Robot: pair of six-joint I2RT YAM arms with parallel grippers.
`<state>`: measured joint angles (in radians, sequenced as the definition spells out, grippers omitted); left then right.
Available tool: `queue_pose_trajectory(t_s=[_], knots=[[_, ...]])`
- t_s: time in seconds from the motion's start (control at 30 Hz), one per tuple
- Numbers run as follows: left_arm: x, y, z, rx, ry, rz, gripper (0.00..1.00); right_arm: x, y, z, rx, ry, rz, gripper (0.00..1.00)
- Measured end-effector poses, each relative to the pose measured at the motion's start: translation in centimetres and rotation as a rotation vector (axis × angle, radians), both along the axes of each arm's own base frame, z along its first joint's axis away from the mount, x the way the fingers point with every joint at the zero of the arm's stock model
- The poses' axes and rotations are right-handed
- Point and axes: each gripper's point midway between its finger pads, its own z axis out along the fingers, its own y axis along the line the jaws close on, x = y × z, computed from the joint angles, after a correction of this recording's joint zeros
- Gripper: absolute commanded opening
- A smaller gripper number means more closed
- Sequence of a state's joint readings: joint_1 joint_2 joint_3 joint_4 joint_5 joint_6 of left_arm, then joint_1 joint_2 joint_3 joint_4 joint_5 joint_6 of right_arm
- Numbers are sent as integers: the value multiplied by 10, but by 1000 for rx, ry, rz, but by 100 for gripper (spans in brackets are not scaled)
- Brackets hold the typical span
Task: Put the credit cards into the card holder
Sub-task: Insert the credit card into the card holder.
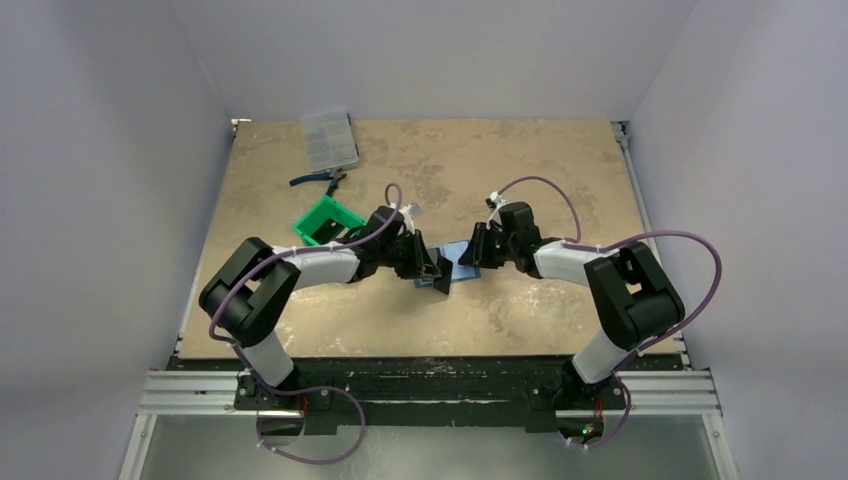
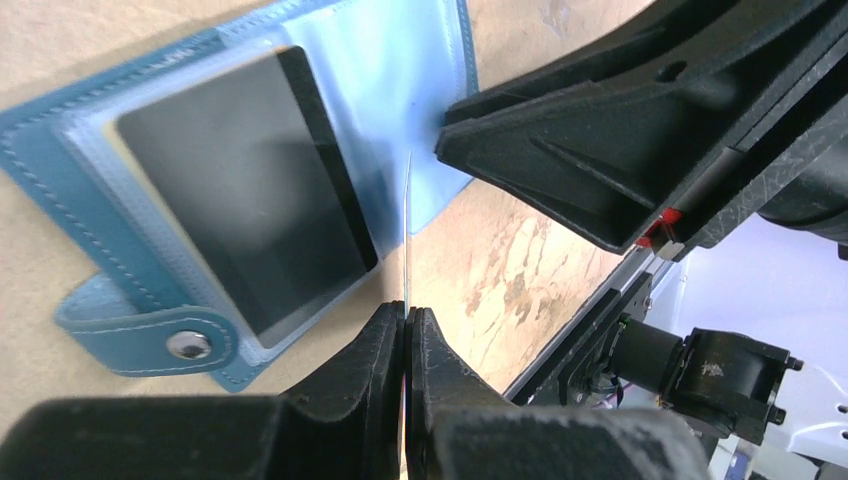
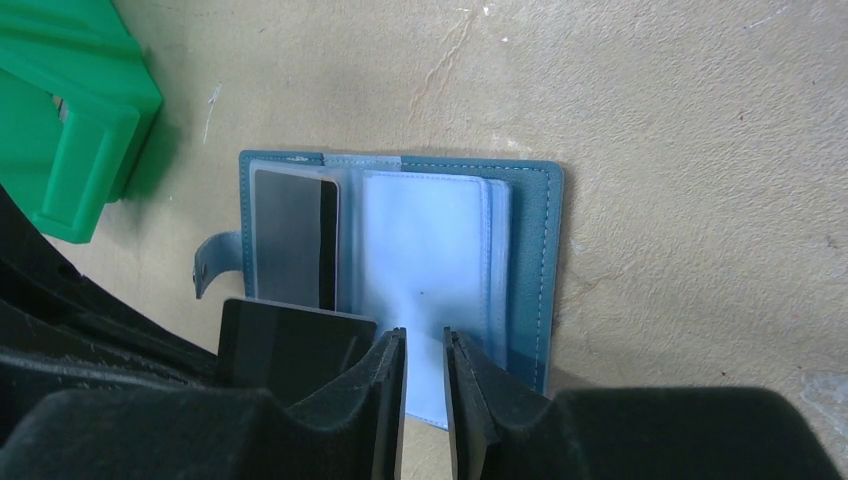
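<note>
Top external view: the left gripper and the right gripper face each other at the middle of the table, tips near one another, over the card holder. The holder lies open and flat between them. The green tray sits beside the left arm, near the holder but apart from it. The compartment box and the pliers lie well apart from the holder, at the far left. Bare table surface runs from the holder toward the far, right and near edges.

Left wrist view: the left jaws are pressed together on a credit card, seen edge-on as a thin pale line. The card stands on edge, and its far end reaches the free edge of the pale pocket leaf. Whether it touches that edge cannot be determined. The clasp tab projects from the holder's outer edge onto the table. One right finger sits at the leaf's edge, just beside the card's far end.

Right wrist view: the right jaws stand a narrow gap apart over the near edge of the pocket leaf, which shows through the gap. Contact with the leaf cannot be determined. A second card sits in the left-hand pocket, with a strip along its inner edge sticking out. The held card appears just beside the right gripper, at the holder's near edge.
</note>
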<state>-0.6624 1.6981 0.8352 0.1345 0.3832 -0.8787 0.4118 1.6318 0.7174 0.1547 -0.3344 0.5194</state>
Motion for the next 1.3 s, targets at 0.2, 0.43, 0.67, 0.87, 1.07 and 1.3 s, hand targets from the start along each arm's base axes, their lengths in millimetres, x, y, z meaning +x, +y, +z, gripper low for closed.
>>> queue_pose_trajectory(t_s=[0.2,0.43,0.67,0.87,1.07,1.3], knots=[[8,13,-5,-6,23,50,0,0,0,0,0,0,0,28],[7,13,-4,-34,31,48,0,0,0,0,4,1,1,27],[6,10,-9,-51,54,44,0,0,0,0,10,1,4,28],[5,13,-9,-44,51,56,0,0,0,0,12,2,5,27],[1,19,-8,-36,52,66,0,0,1,-1,14,3,7,27],[0,19,-9,-45,56,64,0,1,2,-1,19,-1,10,27]])
